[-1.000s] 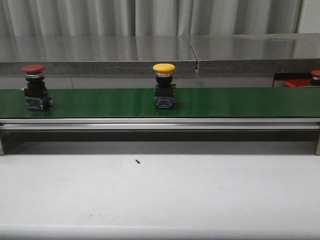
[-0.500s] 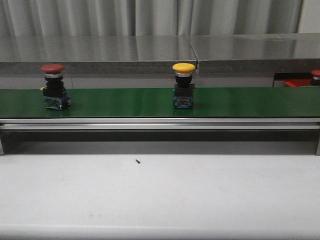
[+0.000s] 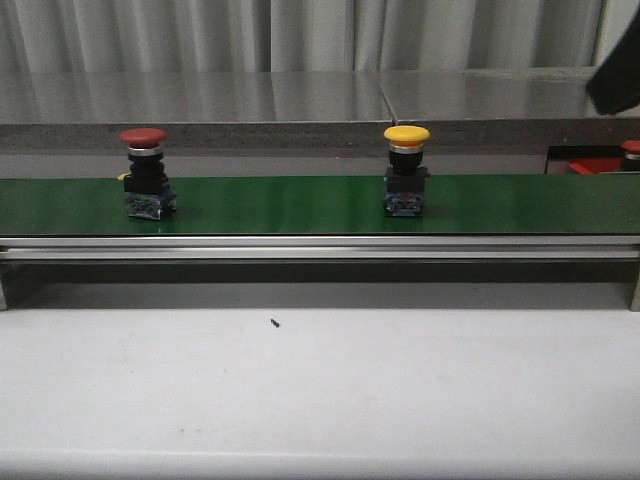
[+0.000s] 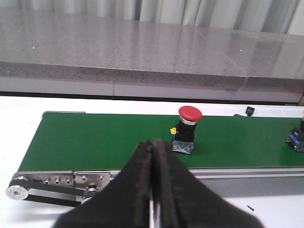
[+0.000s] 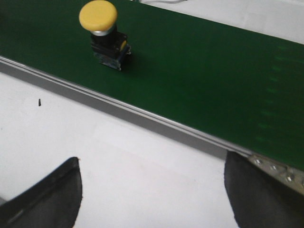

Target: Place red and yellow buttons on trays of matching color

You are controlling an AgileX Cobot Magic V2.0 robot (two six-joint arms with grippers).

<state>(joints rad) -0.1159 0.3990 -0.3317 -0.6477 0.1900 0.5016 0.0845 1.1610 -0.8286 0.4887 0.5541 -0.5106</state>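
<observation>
A red button [image 3: 144,170] and a yellow button [image 3: 407,170] stand upright on the green belt [image 3: 280,205]. A strip of the red tray [image 3: 592,165] shows at the far right behind the belt, with another red button [image 3: 631,150] on it. No yellow tray is in view. My left gripper [image 4: 154,143] is shut and empty, in front of the belt's near rail, well short of the red button [image 4: 186,128]. My right gripper [image 5: 152,159] is open over the white table, with the yellow button [image 5: 104,33] farther off on the belt.
The belt's metal rail [image 3: 320,247] runs the table's full width between the white table [image 3: 320,390] and the belt. A grey stone ledge [image 3: 200,105] lies behind. A small black speck [image 3: 274,322] sits on the table. A dark arm part [image 3: 615,80] is at top right.
Both buttons have ridden the belt to the right, the red one and the yellow one by about the same distance. A dark arm part has come in at the top right.
</observation>
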